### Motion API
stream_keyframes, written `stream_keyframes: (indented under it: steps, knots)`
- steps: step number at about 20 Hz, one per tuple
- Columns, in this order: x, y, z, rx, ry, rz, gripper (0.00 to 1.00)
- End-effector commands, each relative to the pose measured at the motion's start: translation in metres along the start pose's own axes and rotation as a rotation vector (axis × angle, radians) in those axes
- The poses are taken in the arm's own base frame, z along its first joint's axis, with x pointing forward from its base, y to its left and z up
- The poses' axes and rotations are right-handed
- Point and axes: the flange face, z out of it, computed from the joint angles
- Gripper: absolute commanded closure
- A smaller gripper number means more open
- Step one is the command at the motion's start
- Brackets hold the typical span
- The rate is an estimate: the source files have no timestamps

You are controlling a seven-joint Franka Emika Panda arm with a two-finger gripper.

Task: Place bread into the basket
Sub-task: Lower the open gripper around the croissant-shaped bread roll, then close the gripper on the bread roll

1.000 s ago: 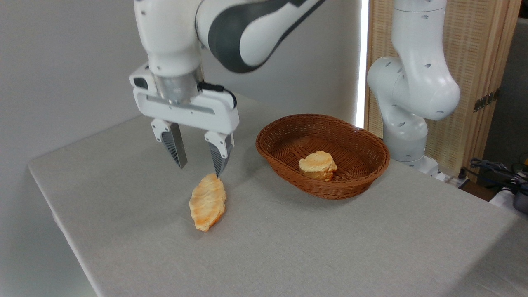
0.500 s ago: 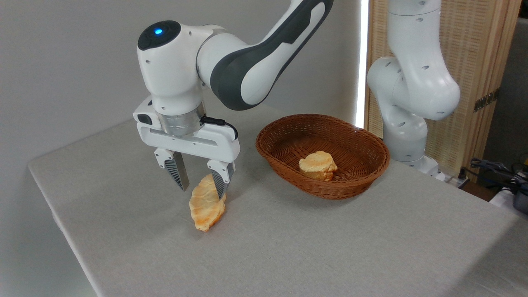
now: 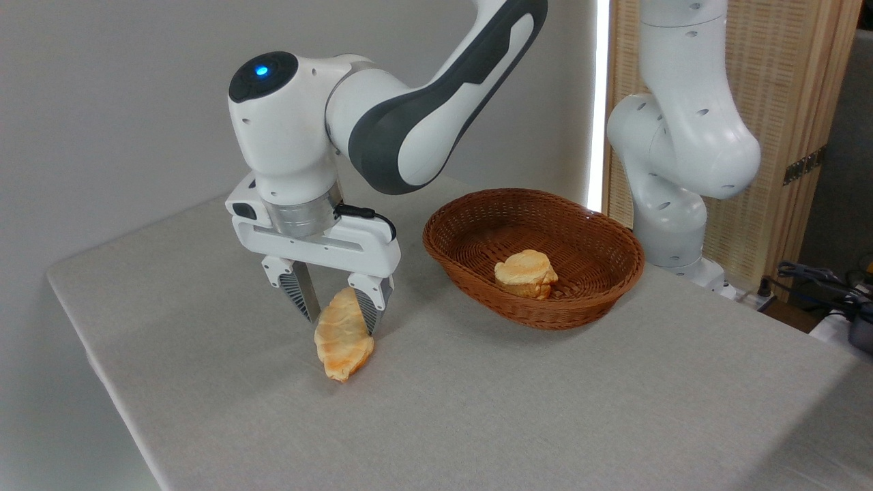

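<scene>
I see my white two-finger gripper [image 3: 339, 320] down at the long golden-orange ridged bread [image 3: 343, 341], one finger on each side of its far end. I cannot tell if the fingers press it already. The bread lies on the grey table [image 3: 545, 409], at 8 o'clock from the oval brown wicker basket [image 3: 586, 300], which holds a small round bun [image 3: 524, 273].

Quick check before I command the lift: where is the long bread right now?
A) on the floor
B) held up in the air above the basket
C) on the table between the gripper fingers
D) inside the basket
C: the bread lies on the table with the gripper fingers on either side of its far end, left of the basket.
</scene>
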Motion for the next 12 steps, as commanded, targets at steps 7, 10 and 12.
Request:
stream_keyframes:
  steps: [7, 10, 12]
  knots:
    - [0.0010, 0.0008, 0.0056, 0.003, -0.006, 0.004, 0.00]
    - [0.0020, 0.0090, 0.0065, 0.024, -0.006, 0.030, 0.25]
    - [0.0024, 0.0098, 0.0064, 0.024, -0.004, 0.041, 0.44]
